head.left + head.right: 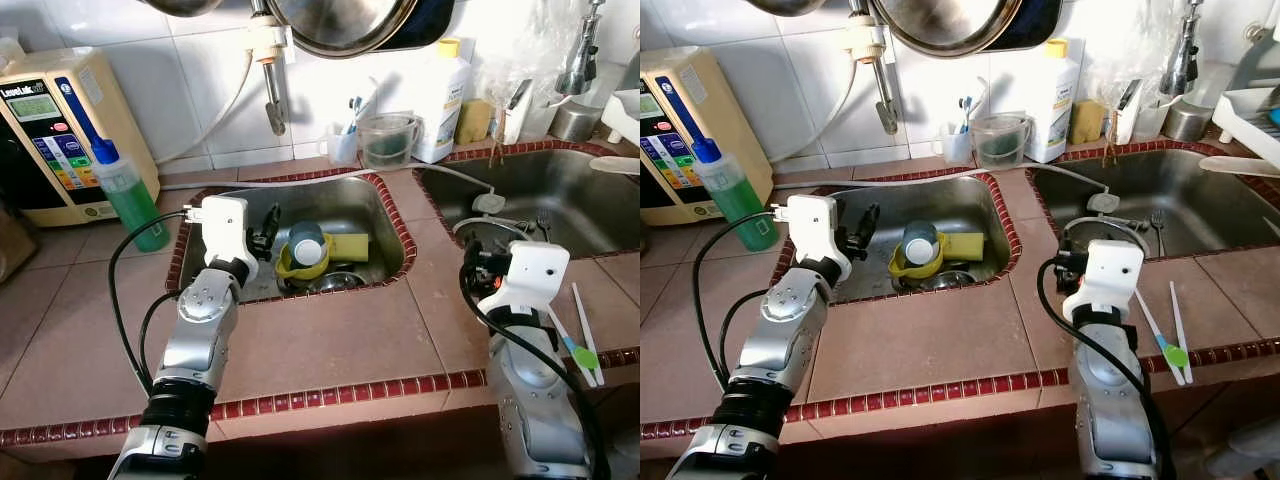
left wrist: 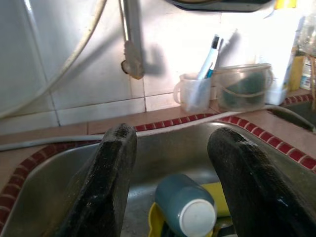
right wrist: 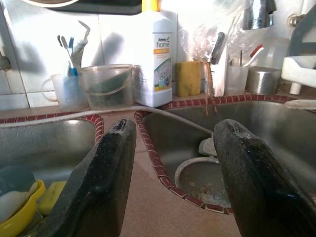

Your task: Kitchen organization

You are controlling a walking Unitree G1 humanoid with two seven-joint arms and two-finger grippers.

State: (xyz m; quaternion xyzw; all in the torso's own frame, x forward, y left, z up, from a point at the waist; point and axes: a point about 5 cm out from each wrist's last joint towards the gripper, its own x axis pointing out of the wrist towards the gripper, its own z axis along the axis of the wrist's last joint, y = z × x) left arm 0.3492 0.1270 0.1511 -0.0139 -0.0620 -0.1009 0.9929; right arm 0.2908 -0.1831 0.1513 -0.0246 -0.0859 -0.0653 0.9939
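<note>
Left end effector (image 1: 268, 222) fingers apart, empty, over left part of the left sink (image 1: 385, 215). Blue cup (image 1: 306, 243) lies tipped in a yellow bowl (image 1: 288, 268) mid-sink, sponge (image 1: 352, 246) beside. Right end effector (image 3: 170, 163) fingers apart, empty, above worktop (image 1: 330, 340) at right sink's (image 1: 570, 195) near-left corner.

A tiled counter (image 1: 330, 340) with a dark red border carries two steel sinks (image 1: 372, 228) side by side. On it at the left stand a beige appliance (image 1: 45, 135) and a green bottle (image 1: 128, 195). Along the back wall stand a cup of toothbrushes (image 1: 343, 142), a clear tub (image 1: 388, 140), a white bottle (image 1: 444, 100) and a yellow sponge (image 1: 473, 120). At the right front lie chopsticks (image 1: 586, 335) and a green-tipped stick (image 1: 570, 345).
</note>
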